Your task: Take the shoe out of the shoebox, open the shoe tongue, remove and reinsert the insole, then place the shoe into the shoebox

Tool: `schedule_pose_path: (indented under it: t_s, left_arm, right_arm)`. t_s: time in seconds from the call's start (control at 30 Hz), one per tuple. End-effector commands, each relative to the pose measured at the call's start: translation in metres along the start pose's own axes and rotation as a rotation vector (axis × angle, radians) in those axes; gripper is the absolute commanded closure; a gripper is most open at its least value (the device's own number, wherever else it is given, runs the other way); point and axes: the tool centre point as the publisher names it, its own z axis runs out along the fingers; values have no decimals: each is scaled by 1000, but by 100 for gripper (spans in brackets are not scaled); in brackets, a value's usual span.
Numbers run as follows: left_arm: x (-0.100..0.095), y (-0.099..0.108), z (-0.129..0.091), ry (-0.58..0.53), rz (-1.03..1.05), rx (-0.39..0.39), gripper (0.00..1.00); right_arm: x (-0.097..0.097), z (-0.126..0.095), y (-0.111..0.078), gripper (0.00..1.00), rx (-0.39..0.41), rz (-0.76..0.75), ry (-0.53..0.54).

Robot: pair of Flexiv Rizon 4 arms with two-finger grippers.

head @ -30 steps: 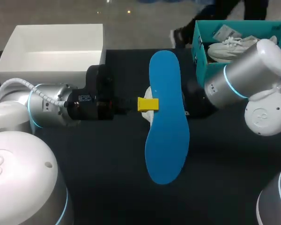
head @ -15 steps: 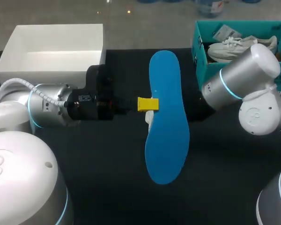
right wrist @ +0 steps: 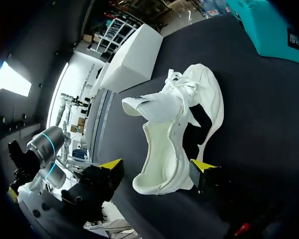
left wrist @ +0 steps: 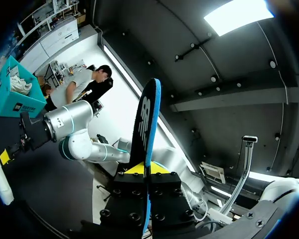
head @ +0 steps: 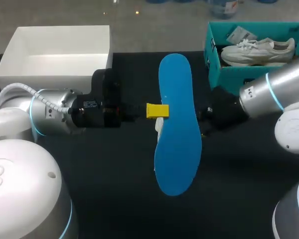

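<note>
A blue insole [head: 177, 124] is held flat above the table's middle, and my left gripper [head: 157, 110] is shut on its side. In the left wrist view the insole [left wrist: 148, 119] rises edge-on from that gripper [left wrist: 145, 169]. Under it lies a white shoe [right wrist: 177, 124] on its side, tongue pulled out; only a sliver of the shoe [head: 159, 126] shows from above. My right gripper [right wrist: 158, 169] stands open astride the shoe's heel end. My right arm [head: 269, 92] comes in low; the insole hides its fingers in the head view.
The teal shoebox [head: 249, 74] stands at the back right with a second white shoe [head: 256, 50] inside. A white box [head: 55, 55] sits at the back left. Black table [head: 114, 174] lies bare in front of the insole.
My right gripper has opened wide around the shoe. The right arm has dropped lower and to the right, uncovering the teal shoebox. The left arm and insole have not moved.
</note>
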Motion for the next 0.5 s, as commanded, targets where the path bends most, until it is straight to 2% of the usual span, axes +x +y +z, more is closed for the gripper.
schedule_pose_path:
  t_s: [0.03, 0.23, 0.27, 0.37, 0.43, 0.5]
  left_arm:
    - [-1, 2, 1, 2, 1, 4, 100]
    - [-1, 2, 1, 2, 1, 4, 100]
    - [-1, 2, 1, 2, 1, 4, 100]
    - [-1, 2, 1, 2, 1, 4, 100]
    - [-1, 2, 1, 2, 1, 4, 100]
    - [-1, 2, 1, 2, 1, 4, 100]
  right_arm:
    - [-6, -17, -13, 0, -26, -1, 48]
    - [-6, -17, -13, 0, -26, -1, 48]
    - [-7, -19, -11, 0, -106, 50, 165]
    - [0, -34, -1, 0, -167, 108, 379]
    - [6, -51, 4, 0, -186, 126, 452]
    - [12, -65, 9, 0, -164, 146, 484]
